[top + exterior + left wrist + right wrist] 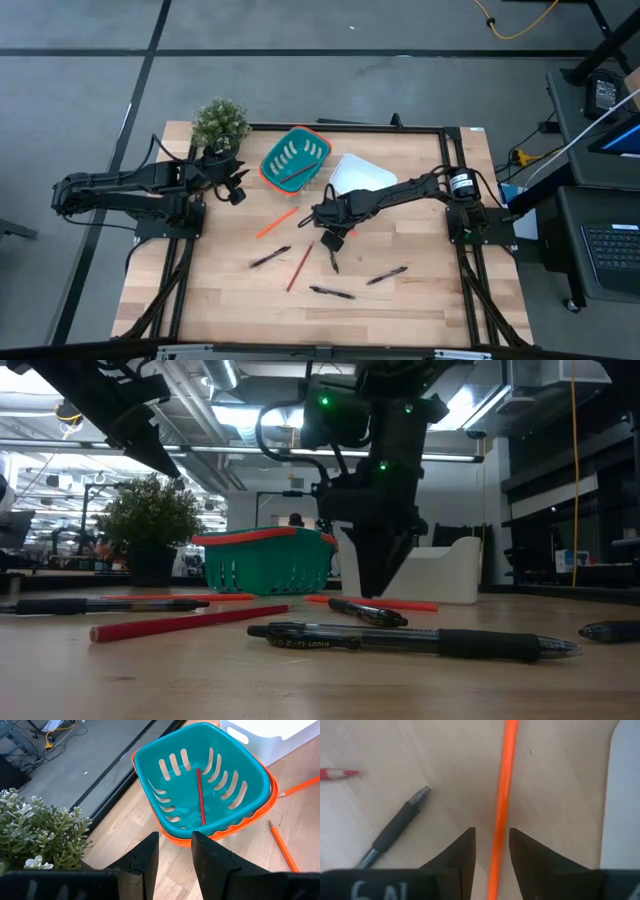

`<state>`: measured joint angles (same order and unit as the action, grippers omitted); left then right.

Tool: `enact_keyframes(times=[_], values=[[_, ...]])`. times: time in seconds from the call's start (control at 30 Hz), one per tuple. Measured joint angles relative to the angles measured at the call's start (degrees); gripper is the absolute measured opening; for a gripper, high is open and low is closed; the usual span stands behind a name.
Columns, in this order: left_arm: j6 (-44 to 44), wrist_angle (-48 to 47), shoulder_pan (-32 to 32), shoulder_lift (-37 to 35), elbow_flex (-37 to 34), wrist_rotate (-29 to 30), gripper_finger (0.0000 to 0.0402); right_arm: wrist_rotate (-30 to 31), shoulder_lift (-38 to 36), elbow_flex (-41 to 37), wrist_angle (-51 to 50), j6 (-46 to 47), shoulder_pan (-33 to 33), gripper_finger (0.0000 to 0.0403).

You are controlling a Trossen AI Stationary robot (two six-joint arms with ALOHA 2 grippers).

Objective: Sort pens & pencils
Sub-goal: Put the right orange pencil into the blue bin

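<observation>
right hand (490, 852): fingers apart, astride thin orange pencil (503, 795) lying on light wooden table (420, 300) | left hand (175, 857): fingers spread, near rectangular teal plastic basket (250, 760) with one red pencil (200, 797) inside | black pens (333, 293): scattered on table

obstacles: basket (296, 158), bin (360, 175), plant (220, 124) | front table (420, 310): scattered pens (332, 292)

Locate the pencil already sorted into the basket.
One red pencil lies inside the teal basket, at the table's far edge between the potted plant and the white bin.
</observation>
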<state>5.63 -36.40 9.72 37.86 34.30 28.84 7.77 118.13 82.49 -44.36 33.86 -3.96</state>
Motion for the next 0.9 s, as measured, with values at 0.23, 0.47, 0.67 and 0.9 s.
enact_keyframes(times=[0.23,0.47,0.67,0.9], values=[[0.0,0.0,0.0,0.0,0.0,0.0,0.011,0.0,0.0,-0.4,1.3,0.0,0.2,0.0118],[0.0,0.0,0.0,0.0,0.0,0.0,0.011,-0.5,1.9,-0.2,2.4,0.1,0.2,0.0118],[0.0,0.0,0.0,0.0,0.0,0.0,0.011,-1.4,3.5,0.0,2.3,0.2,0.3,0.0118],[0.0,0.0,0.0,0.0,0.0,0.0,0.011,-1.7,3.9,1.4,1.4,0.1,0.3,0.0105]])
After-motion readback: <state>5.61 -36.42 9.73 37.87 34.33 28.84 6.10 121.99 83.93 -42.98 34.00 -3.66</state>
